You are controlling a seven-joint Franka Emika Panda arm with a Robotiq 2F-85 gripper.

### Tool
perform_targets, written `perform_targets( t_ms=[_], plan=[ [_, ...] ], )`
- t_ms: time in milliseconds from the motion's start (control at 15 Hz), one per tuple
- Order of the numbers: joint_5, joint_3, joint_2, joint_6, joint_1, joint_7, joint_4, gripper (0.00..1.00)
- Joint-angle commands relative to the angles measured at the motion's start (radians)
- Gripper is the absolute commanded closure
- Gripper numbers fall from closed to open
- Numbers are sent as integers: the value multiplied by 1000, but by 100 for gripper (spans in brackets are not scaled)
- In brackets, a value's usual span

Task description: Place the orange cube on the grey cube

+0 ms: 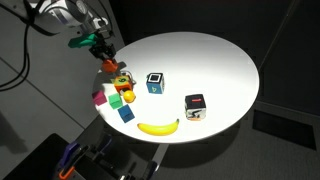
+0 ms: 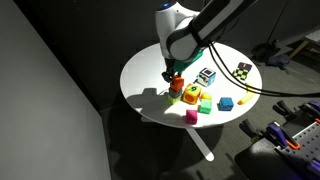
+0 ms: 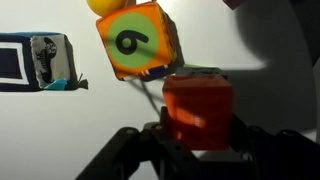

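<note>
In the wrist view my gripper (image 3: 198, 135) is shut on the orange cube (image 3: 198, 110), with a dark finger on each side of it. A thin dull grey edge (image 3: 200, 72) shows just past the held cube. I cannot tell if it is the grey cube, which is otherwise hidden. In both exterior views the gripper (image 1: 108, 63) (image 2: 172, 80) is low over the cluster of small blocks near the edge of the round white table (image 1: 210, 55). The orange cube shows under the fingers in an exterior view (image 2: 175, 88).
An orange block with a green disc and a "6" (image 3: 140, 40) stands right beside the held cube. Nearby are pink (image 1: 100, 98), green (image 1: 116, 100) and blue (image 1: 126, 114) blocks, a yellow ball, a banana (image 1: 158, 127), and black-and-white cubes with blue marks (image 1: 155, 82) and red marks (image 1: 195, 105).
</note>
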Motion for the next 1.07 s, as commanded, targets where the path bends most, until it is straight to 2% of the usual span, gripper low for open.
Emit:
perform_targets(
  t_ms=[0, 333, 400, 467, 600, 800, 1000],
  plan=[
    [8, -6, 13, -15, 13, 8, 31, 72],
    [10, -3, 18, -15, 20, 8, 31, 72],
    [9, -4, 19, -15, 21, 8, 32, 63],
    [10, -4, 21, -17, 22, 6, 33, 22],
    [11, -4, 21, -18, 21, 3, 33, 21],
    [11, -3, 15, -16, 18, -1, 28, 1],
    [16, 0, 0, -12, 12, -7, 17, 0]
  ],
)
